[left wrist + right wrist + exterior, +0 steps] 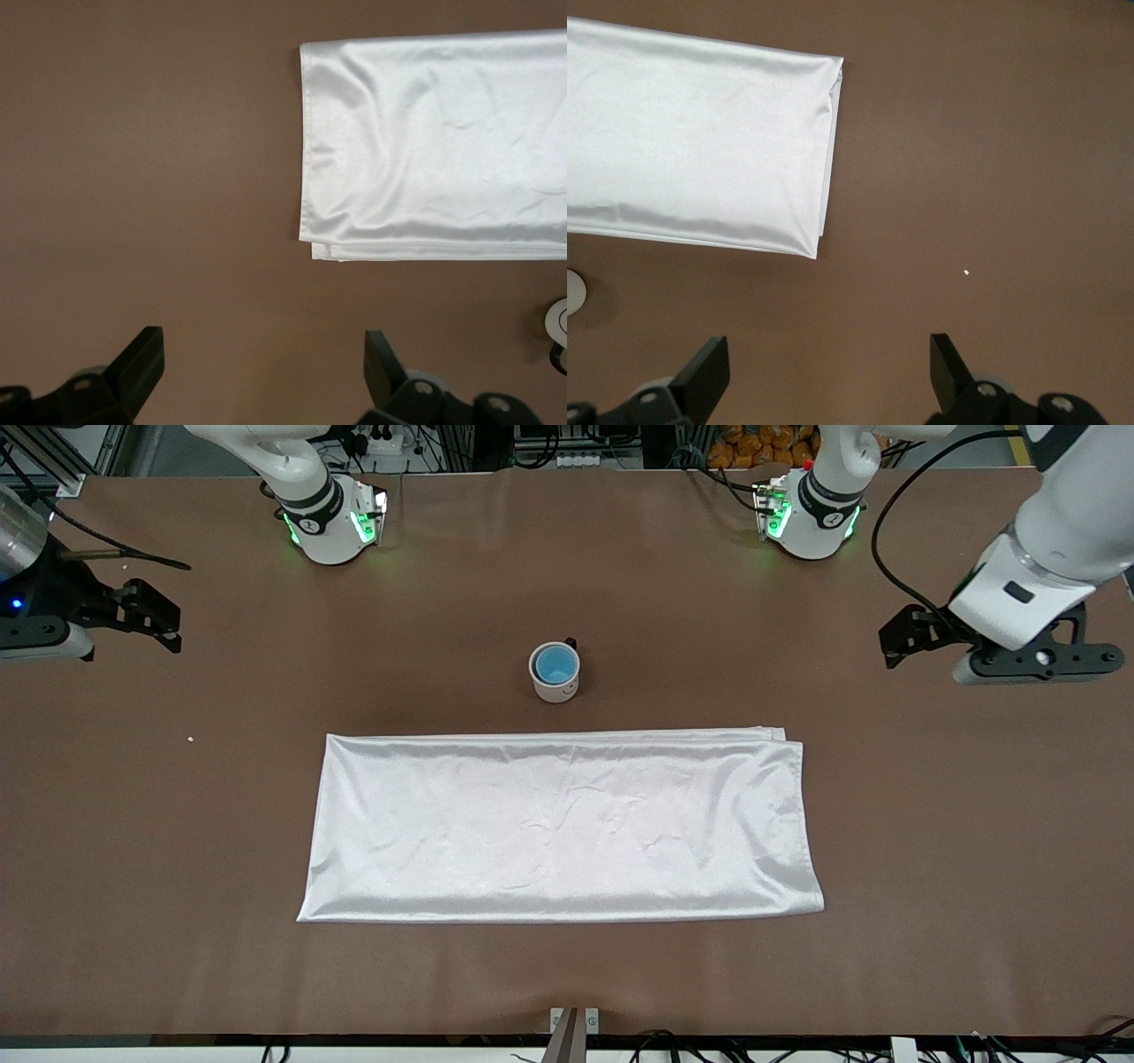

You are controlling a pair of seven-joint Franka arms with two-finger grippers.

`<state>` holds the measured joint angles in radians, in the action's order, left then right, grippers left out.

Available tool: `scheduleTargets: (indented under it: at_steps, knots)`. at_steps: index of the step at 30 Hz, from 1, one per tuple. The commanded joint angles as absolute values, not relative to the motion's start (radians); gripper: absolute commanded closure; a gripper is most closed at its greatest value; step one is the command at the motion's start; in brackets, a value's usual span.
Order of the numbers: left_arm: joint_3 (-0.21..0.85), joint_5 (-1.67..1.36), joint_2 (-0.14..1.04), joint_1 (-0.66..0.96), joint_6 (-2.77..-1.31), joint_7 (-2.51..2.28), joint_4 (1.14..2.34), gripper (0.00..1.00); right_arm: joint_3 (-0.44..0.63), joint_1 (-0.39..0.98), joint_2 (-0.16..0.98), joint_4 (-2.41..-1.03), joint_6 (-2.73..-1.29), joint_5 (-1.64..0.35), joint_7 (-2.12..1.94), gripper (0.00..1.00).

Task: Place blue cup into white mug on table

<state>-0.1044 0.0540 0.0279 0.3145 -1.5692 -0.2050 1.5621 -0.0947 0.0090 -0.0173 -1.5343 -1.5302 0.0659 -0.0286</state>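
Observation:
The blue cup (555,664) sits upright inside the white mug (558,688), which stands on the brown table (177,824) midway between the arms' ends; its black handle points toward the robots' bases. A sliver of the mug's rim (559,320) shows in the left wrist view and another sliver of the mug (572,292) in the right wrist view. My left gripper (889,645) hovers open and empty over the table's left-arm end, also seen as the left gripper (264,365). My right gripper (170,616) hangs open and empty over the right-arm end, seen as the right gripper (829,367).
A folded white satin cloth (558,824) lies flat nearer to the front camera than the mug; the cloth (434,150) and the cloth (691,142) show in both wrist views. A tiny pale crumb (190,738) lies toward the right arm's end.

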Motion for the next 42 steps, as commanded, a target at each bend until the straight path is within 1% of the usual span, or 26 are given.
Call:
scheduleTargets:
  at_steps: [1, 6, 15, 19, 21, 24, 29, 37, 40, 42]
  knots:
    - [-0.1, 0.032, 0.037, 0.296, -1.572, -0.186, 1.555, 0.0, -0.103, -0.008, -0.009, -1.517, -1.539, 0.08, -0.043, 0.0]
    - [-0.084, 0.023, 0.041, 0.273, -1.582, -0.186, 1.546, 0.0, -0.103, -0.011, 0.002, -1.519, -1.54, 0.08, -0.043, 0.0]
    - [0.031, 0.021, 0.038, 0.201, -1.592, -0.199, 1.549, 0.0, -0.103, -0.012, 0.002, -1.514, -1.54, 0.08, -0.043, 0.0]
    - [0.115, 0.02, 0.031, 0.128, -1.589, -0.201, 1.56, 0.0, -0.103, -0.012, 0.002, -1.514, -1.54, 0.08, -0.043, 0.0]
    - [0.135, 0.02, 0.028, 0.106, -1.579, -0.199, 1.562, 0.0, -0.103, -0.012, 0.002, -1.514, -1.54, 0.078, -0.041, 0.0]
    - [0.141, 0.02, 0.015, 0.104, -1.545, -0.19, 1.575, 0.0, -0.103, -0.012, 0.002, -1.516, -1.54, 0.068, -0.038, 0.0]
    - [0.141, 0.02, -0.012, 0.103, -1.545, -0.192, 1.612, 0.0, -0.103, -0.012, 0.002, -1.517, -1.54, 0.06, -0.028, 0.0]
    - [0.143, 0.015, -0.018, 0.103, -1.548, -0.192, 1.623, 0.0, -0.103, -0.041, 0.002, -1.523, -1.536, -0.011, -0.02, 0.0]
    - [0.143, 0.005, -0.034, 0.103, -1.562, -0.184, 1.647, 0.0, -0.103, -0.046, 0.002, -1.525, -1.532, -0.014, -0.02, 0.0]
    - [0.144, 0.003, -0.066, 0.106, -1.58, -0.184, 1.687, 0.0, -0.103, -0.049, 0.002, -1.525, -1.531, -0.014, -0.02, 0.0]
